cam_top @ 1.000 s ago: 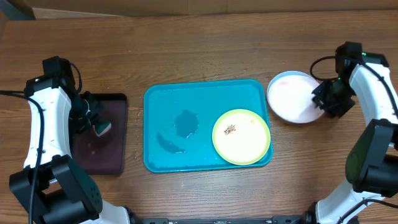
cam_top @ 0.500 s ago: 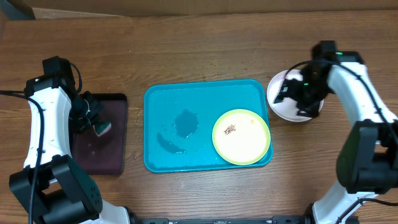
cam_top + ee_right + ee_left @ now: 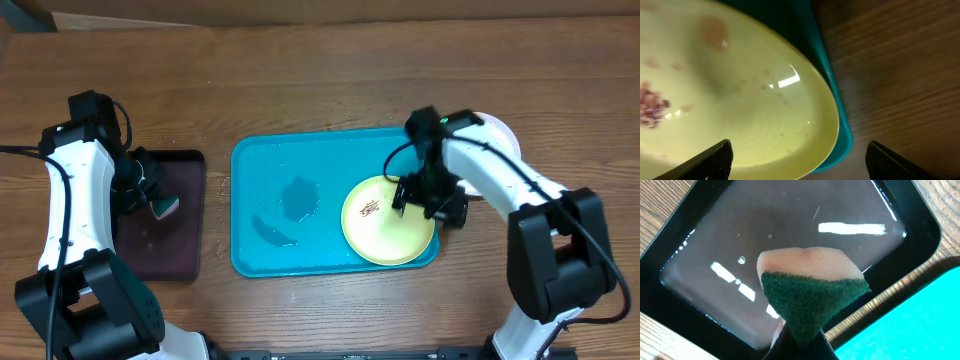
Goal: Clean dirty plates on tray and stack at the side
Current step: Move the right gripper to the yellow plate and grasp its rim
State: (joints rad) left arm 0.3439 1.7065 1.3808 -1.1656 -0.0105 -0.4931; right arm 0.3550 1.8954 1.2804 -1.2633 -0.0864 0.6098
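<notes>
A yellow-green plate [image 3: 380, 232] with a red-brown smear [image 3: 370, 209] lies in the right end of the turquoise tray [image 3: 270, 170]. My right gripper [image 3: 427, 198] hangs open low over that plate's right side. In the right wrist view the plate [image 3: 740, 95] and the tray's rim [image 3: 837, 125] lie between the spread fingers [image 3: 707, 162], with nothing held. Off the tray at the right, a pale plate [image 3: 500, 130] peeks out behind the right arm. My left gripper [image 3: 150, 195] is shut on a green-and-tan sponge [image 3: 810, 290] over the dark tray [image 3: 160, 255].
The dark tray [image 3: 690, 240] holds a shallow film of liquid. Wet patches [image 3: 298, 195] darken the turquoise tray's middle. Bare wooden table [image 3: 320, 80] runs behind both trays. The right arm crosses the gap between the turquoise tray and the plate at the side.
The right arm swung left from the plate at the side to over the yellow-green plate, and its jaws opened wide. The left arm and sponge have not moved.
</notes>
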